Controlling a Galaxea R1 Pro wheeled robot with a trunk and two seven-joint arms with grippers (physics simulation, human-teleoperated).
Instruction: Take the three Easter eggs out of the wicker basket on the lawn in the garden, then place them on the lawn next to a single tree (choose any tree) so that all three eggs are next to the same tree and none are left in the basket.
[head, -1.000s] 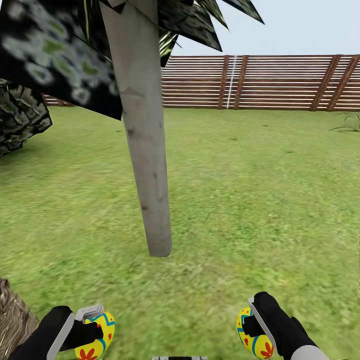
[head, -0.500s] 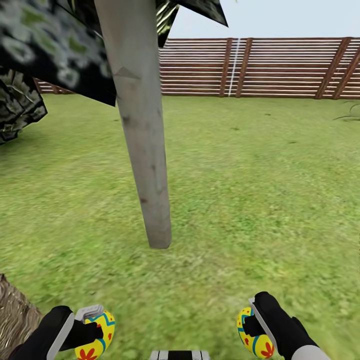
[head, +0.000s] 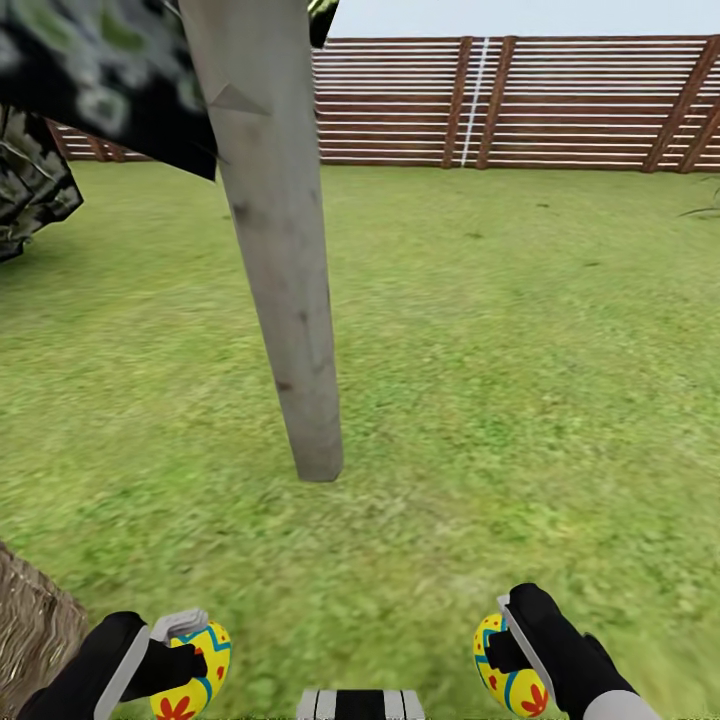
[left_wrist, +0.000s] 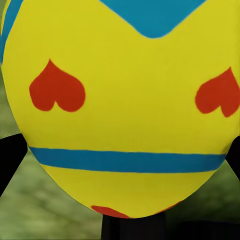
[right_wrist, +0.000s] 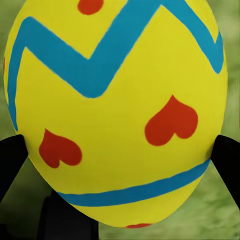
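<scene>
Two yellow Easter eggs with blue zigzag bands and red marks are in my hands. The left egg (head: 203, 676) (left_wrist: 125, 110) sits in my left gripper (head: 190, 652), shut on it low at the left of the head view. The right egg (head: 508, 676) (right_wrist: 115, 115) is clamped in my right gripper (head: 500, 642) low at the right. Black fingers (right_wrist: 10, 157) flank the egg in the right wrist view. The tree (head: 285, 300) stands just ahead between both hands, its pale trunk meeting the lawn (head: 500, 400). A brown woven edge of the wicker basket (head: 30, 625) shows beside my left arm.
The tree's dark speckled crown (head: 100, 70) hangs at the upper left, with another dark shrub (head: 30, 195) behind it. A brown slatted fence (head: 520, 100) closes the far side of the grass. A black-and-white part of my base (head: 360, 704) shows at the bottom middle.
The whole head view has shifted: trunk base, fence and basket edge sit differently, so the camera moved. Both grippers hold their eggs as before.
</scene>
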